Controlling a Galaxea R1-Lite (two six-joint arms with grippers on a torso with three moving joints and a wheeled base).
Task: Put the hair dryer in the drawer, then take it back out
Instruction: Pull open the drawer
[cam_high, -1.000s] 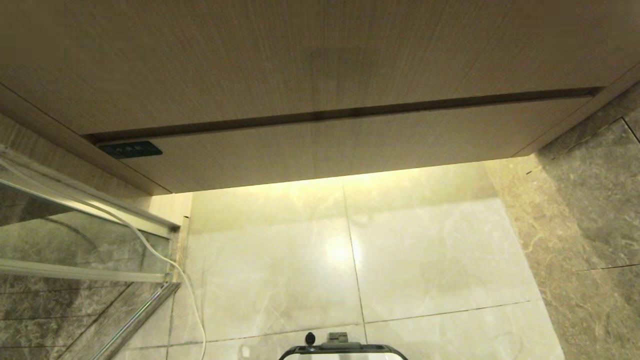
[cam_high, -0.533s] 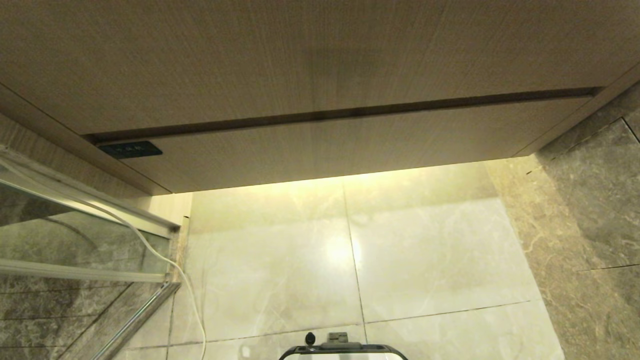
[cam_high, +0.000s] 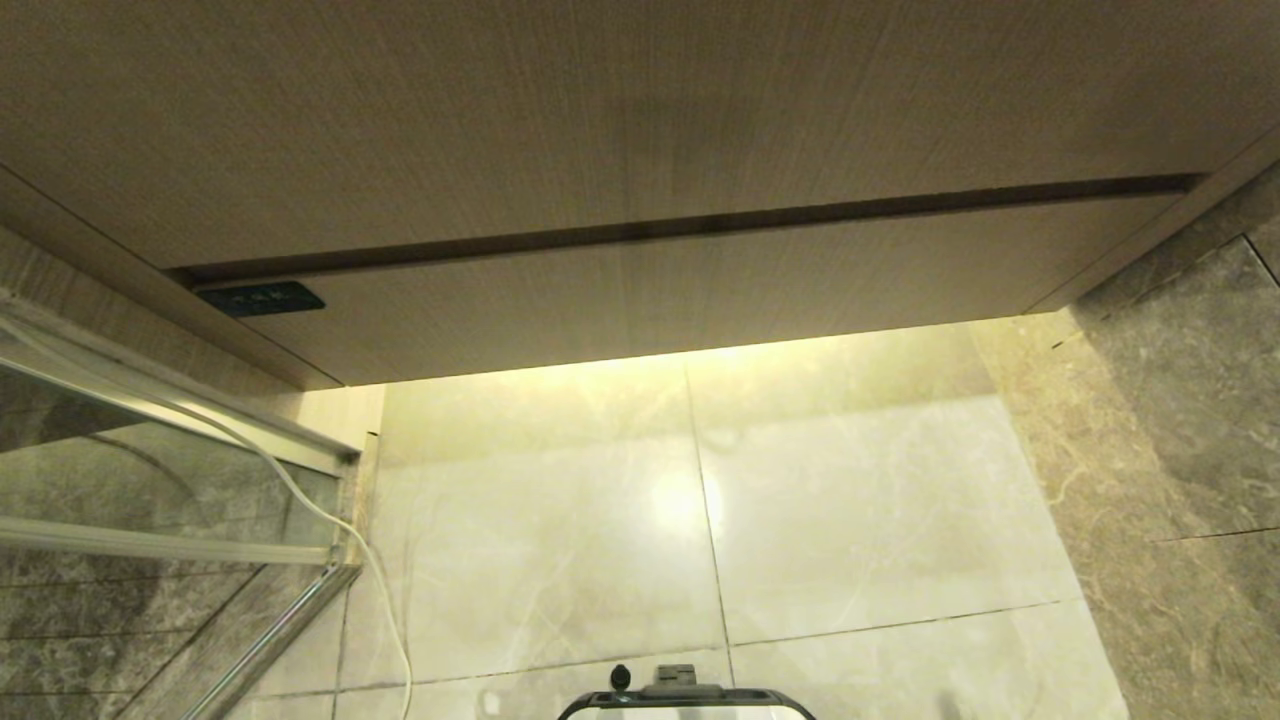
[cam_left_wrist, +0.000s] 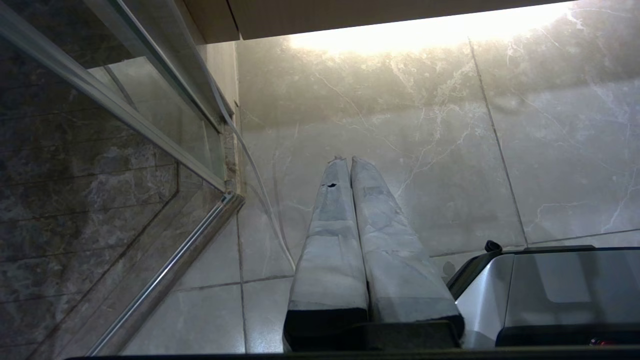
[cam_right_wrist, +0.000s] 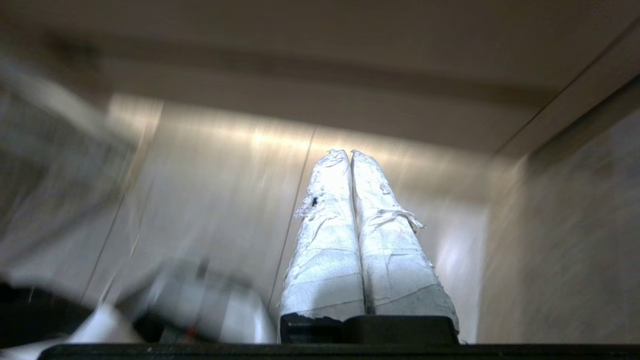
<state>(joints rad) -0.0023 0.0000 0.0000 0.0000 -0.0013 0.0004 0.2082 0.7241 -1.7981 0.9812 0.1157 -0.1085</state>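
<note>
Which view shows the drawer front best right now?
The head view: the shut drawer spans it, seam and lower edge sharp. The right wrist view shows it only blurred beyond the shut right gripper; the left wrist view catches just a bottom sliver.

Right gripper (cam_right_wrist: 350, 155): tape-wrapped fingers (cam_right_wrist: 327, 235) pressed together, nothing between them. It points at the pale tiled floor (cam_right_wrist: 215, 180) under the wood cabinet front (cam_right_wrist: 320, 65). Dark stone wall (cam_right_wrist: 565, 235) on one side. View blurred; robot base (cam_right_wrist: 200, 300) smeared.

light: warm strip glow under cabinet (cam_high: 700, 290) | glare: floor tiles (cam_high: 680, 500) | blur: right wrist view smeared
</note>
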